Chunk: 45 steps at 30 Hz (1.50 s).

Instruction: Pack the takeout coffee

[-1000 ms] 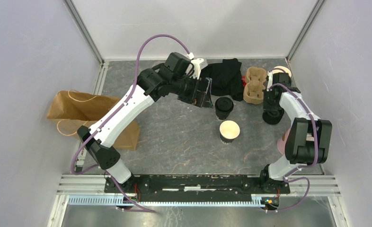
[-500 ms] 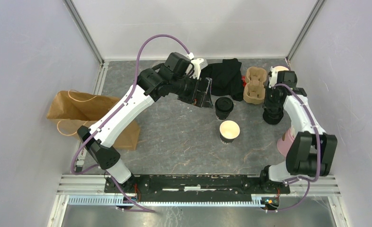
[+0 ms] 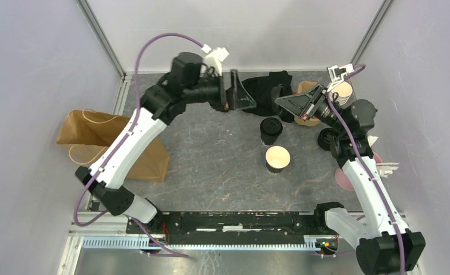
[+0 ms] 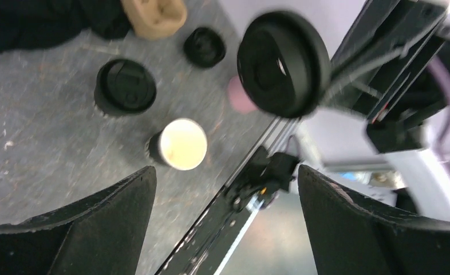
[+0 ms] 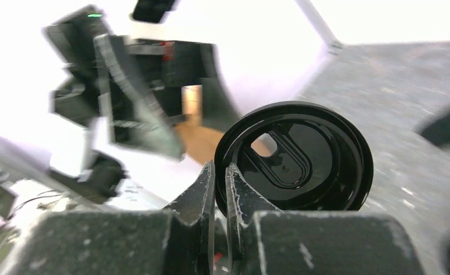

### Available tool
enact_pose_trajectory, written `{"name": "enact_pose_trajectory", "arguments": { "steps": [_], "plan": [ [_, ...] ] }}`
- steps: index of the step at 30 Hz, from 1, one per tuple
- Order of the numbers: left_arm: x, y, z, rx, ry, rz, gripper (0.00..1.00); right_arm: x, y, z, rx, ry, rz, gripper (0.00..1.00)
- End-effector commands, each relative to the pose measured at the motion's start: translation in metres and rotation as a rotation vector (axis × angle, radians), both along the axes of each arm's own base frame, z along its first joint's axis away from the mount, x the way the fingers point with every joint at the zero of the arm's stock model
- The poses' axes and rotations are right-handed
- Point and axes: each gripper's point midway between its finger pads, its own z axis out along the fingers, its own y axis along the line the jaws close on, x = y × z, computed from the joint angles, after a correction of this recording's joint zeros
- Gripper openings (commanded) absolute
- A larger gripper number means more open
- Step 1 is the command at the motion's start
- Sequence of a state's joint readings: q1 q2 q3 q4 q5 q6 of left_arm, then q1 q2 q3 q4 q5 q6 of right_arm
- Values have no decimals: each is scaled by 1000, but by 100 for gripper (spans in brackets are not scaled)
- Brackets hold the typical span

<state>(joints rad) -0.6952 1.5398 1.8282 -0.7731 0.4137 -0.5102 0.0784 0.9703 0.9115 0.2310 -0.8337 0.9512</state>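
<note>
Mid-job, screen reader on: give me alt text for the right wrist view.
The right gripper is shut on the rim of a round black plastic sip lid, held on edge facing the camera. Behind it, blurred, are the left arm at upper left and grey table at right.

Glossy black plastic lid [image 5: 303, 157], matt paper cup [image 3: 277, 158], rough mottled grey tabletop [image 3: 211, 166].
</note>
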Motion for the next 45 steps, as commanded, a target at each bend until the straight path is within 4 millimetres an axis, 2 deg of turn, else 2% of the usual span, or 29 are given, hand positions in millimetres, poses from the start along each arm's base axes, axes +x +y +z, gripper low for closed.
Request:
{"name": "enact_pose_trajectory", "arguments": {
  "steps": [1,6,10,13,23,32,41,45],
  "plan": [
    [-13,11,102,-369,-78,-7,98,-63,23,98,269,-204,218,9],
    [-16,24,147,-559,-103,-27,100,-82,30,134,365,-284,273,10],
    [-22,13,153,-637,-12,-115,100,-91,36,149,423,-323,331,10],
    [-21,7,149,-647,21,-146,100,-91,41,153,457,-335,363,9],
    [-20,0,144,-663,55,-197,100,-84,56,160,537,-341,419,8],
    [-18,-3,141,-660,51,-208,98,-63,61,143,507,-295,354,6],
    [-20,-14,142,-628,30,-240,98,-56,64,138,498,-274,347,5],
    [-20,-19,135,-604,54,-233,92,-56,65,137,495,-272,349,5]
  ]
}}
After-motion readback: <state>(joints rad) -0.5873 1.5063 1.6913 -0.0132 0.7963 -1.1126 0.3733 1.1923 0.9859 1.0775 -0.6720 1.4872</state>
